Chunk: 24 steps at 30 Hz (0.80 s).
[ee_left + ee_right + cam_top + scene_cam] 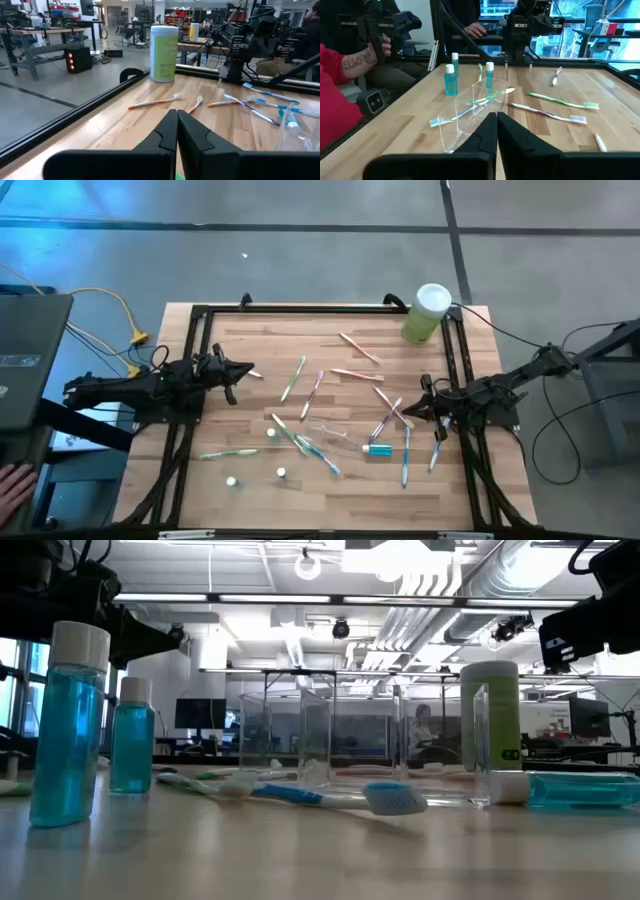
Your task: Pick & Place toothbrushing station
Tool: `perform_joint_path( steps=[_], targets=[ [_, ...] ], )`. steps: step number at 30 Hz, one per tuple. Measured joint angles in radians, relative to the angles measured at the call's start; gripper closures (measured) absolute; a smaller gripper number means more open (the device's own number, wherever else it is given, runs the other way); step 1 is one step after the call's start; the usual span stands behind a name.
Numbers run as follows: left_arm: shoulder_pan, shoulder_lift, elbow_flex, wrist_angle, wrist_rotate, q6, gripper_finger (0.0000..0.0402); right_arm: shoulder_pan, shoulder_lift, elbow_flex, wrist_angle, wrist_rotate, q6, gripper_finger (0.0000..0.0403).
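Several slim toothbrushes (312, 395) lie flat and scattered over the wooden table. Among them a clear plastic holder with dividers sits, with a toothbrush beside it. A small blue bottle with a white cap lies on its side at the near right. Small blue bottles with white caps (451, 77) stand upright near the table's near left. My left gripper (243, 370) is shut and hangs over the table's left part, pointing right. My right gripper (414, 411) is shut over the right part, pointing left, just short of the holder. Neither holds anything.
A tall pale-green canister with a white lid (428, 312) stands at the far right corner. A black frame (195, 380) borders the table. A person in a red sleeve (340, 85) is at the near left, with a hand (12, 485) beside the table.
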Motion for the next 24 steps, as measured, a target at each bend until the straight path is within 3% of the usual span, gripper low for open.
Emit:
perform_joint_path(
  steps=[24],
  targets=[
    [0.0,0.0,0.0,0.03,-0.006,0.002,0.0399,0.0,0.0,0.0,0.015,0.002,0.0,0.0398]
  ],
)
